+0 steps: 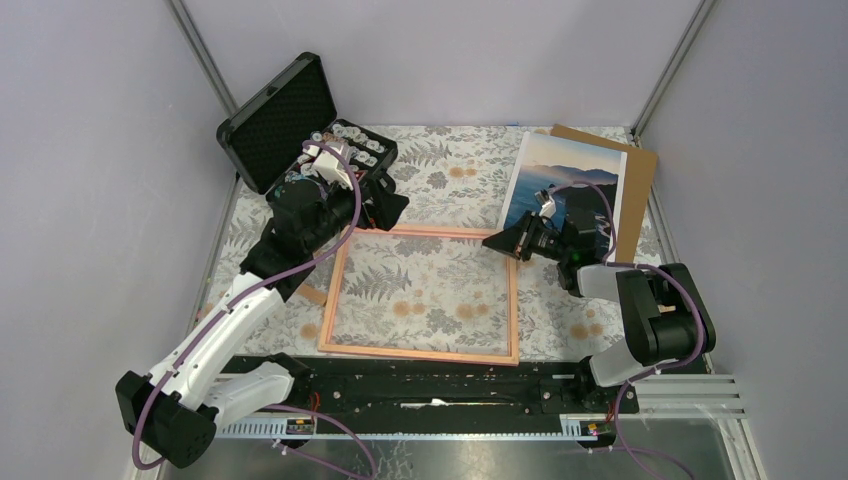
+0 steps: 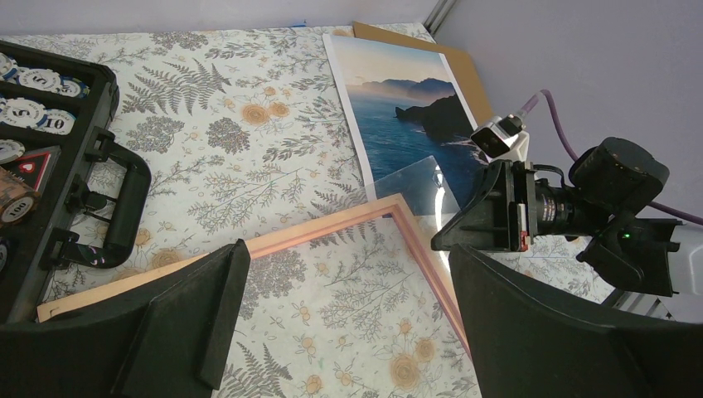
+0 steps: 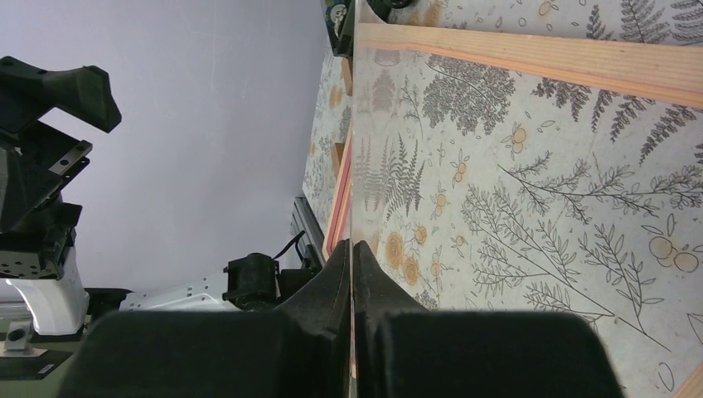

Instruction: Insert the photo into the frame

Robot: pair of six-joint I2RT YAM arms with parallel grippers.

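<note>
1. Floral cloth covers the table (image 1: 455, 185), which has pale lilac walls on three sides.
2. The frame (image 1: 420, 292) lies flat at the middle of the table's near edge, with the cloth showing through it. Its far left corner is hidden under the left arm in the top view.
3. The photo (image 1: 555, 170) lies picture-up at the far right corner on a brown backing board (image 1: 640, 190), most of which it covers. The right arm hides the photo's near end.
4. The left gripper (image 2: 346, 253) hovers over the frame's far left corner, jaws spread wide and holding nothing.
5. The right gripper (image 3: 352, 253) is at the frame's far right corner, its fingers pressed together. They seem to pinch the edge of a thin clear sheet (image 2: 414, 182), which is faint against the cloth.
6. An open black case (image 1: 280, 120) at the far left corner holds poker chips (image 2: 37, 79). The left wrist view cuts it off.
</note>
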